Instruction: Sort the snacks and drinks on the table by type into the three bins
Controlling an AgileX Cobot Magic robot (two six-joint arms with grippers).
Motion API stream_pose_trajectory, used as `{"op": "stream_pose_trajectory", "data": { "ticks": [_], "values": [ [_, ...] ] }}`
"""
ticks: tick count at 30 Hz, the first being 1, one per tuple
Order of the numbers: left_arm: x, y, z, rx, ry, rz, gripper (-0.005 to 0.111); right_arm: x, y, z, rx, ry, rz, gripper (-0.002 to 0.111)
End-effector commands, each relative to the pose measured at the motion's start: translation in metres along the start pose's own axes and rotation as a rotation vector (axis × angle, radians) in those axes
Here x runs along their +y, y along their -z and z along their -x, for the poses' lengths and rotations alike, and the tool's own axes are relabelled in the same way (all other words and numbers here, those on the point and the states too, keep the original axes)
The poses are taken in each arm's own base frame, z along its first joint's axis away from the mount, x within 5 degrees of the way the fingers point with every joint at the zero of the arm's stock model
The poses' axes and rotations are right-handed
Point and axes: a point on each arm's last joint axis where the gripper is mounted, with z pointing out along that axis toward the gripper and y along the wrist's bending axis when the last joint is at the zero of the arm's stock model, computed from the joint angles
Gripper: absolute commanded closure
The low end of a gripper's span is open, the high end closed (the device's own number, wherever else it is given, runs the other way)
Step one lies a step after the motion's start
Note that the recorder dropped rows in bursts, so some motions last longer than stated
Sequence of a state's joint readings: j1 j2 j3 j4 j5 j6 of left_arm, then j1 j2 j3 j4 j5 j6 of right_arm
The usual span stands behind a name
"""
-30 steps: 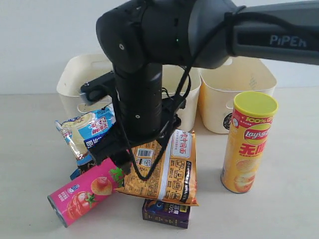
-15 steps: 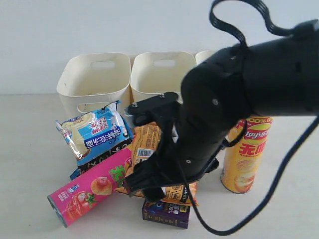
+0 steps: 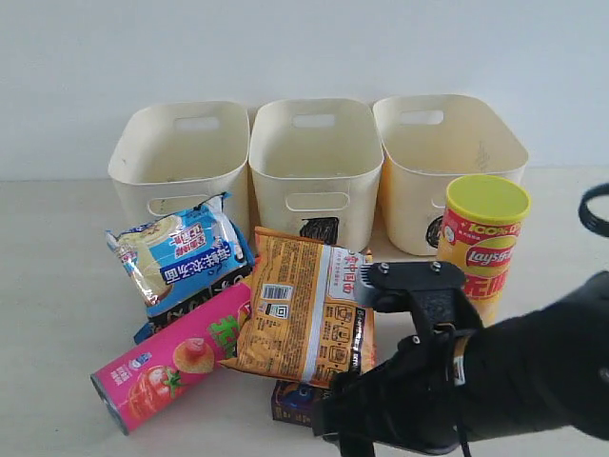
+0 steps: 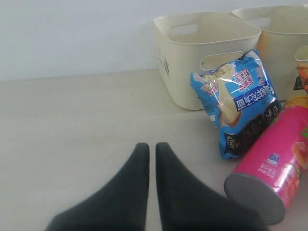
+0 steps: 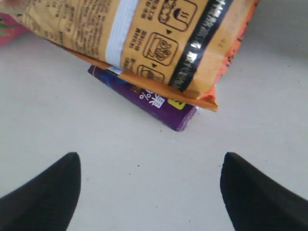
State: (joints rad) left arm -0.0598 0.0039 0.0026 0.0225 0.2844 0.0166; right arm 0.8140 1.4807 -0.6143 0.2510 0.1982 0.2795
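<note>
1. Closest to me, the right arm (image 3: 514, 381) is a black bulk low over the front right corner of the table (image 3: 57, 314). Its own camera shows the right gripper (image 5: 151, 192) with its fingers spread wide. Nothing is between them, and bare tabletop lies underneath.
2. Just ahead of those fingers the dark purple carton (image 5: 159, 103) lies flat on the table. It is mostly tucked under the lower edge of the orange bag (image 3: 304, 305), with one end poking out.
3. The left gripper (image 4: 150, 149) has its two fingers pressed together with nothing held. It sits over bare table, apart from the goods.
4. Ahead of it the pink tube (image 3: 171, 362) lies on its side with its grey end facing front left. Its far end runs in beside the orange bag, touching it.
5. The blue-white bag (image 3: 176, 252) rests tilted behind the pink tube, up against the front of the left bin (image 3: 143, 157).
6. The yellow tube (image 3: 481, 238) stands upright on the right, lid on, just in front of the right bin (image 3: 476, 152). The arm hides its base.
7. At the back the three bins stand in a row, side by side, with the middle bin (image 3: 314, 176) between the other two. A black scribble shows on the middle bin's front and part of one on the right bin's. I cannot tell their shapes.
</note>
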Motion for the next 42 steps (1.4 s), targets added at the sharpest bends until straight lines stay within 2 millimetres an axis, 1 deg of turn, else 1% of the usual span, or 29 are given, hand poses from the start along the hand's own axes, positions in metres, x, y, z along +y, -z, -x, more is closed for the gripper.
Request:
{"op": "stream_pose_trajectory", "data": {
  "ticks": [1,3,6,11,15,21,24,27,32,35,42],
  "values": [
    [0.000,0.001,0.001,-0.009,0.008,-0.002,0.102,-0.012,-0.001,-0.003,-0.191,-0.109,0.031,0.037],
    [0.000,0.001,0.001,-0.009,0.008,-0.002,0.102,-0.014,0.000,-0.001,-0.262,-0.135,0.046,0.037],
    [0.000,0.001,0.001,-0.009,0.008,-0.002,0.102,-0.013,0.000,0.003,-0.310,-0.200,0.068,0.037],
    [0.000,0.001,0.001,-0.009,0.008,-0.002,0.102,-0.015,-0.009,0.007,-0.367,-0.373,0.104,0.037],
    [0.000,0.001,0.001,-0.009,0.008,-0.002,0.102,-0.018,-0.021,0.004,-0.349,-0.419,0.089,0.037],
    [0.000,0.001,0.001,-0.009,0.008,-0.002,0.102,-0.011,-0.030,0.007,-0.383,-0.395,0.192,0.037],
    [0.000,0.001,0.001,-0.009,0.008,-0.002,0.102,-0.011,-0.034,0.006,-0.393,-0.392,0.205,0.037],
    [0.000,0.001,0.001,-0.009,0.008,-0.002,0.102,-0.017,-0.039,0.007,-0.391,-0.419,0.193,0.037],
    [0.000,0.001,0.001,-0.009,0.008,-0.002,0.102,-0.026,-0.044,0.010,-0.380,-0.404,0.221,0.037],
    [0.000,0.001,0.001,-0.009,0.008,-0.002,0.102,-0.033,-0.046,0.012,-0.383,-0.409,0.206,0.037],
    [0.000,0.001,0.001,-0.009,0.008,-0.002,0.102,-0.036,-0.044,0.018,-0.419,-0.331,0.236,0.037]
  ]
}}
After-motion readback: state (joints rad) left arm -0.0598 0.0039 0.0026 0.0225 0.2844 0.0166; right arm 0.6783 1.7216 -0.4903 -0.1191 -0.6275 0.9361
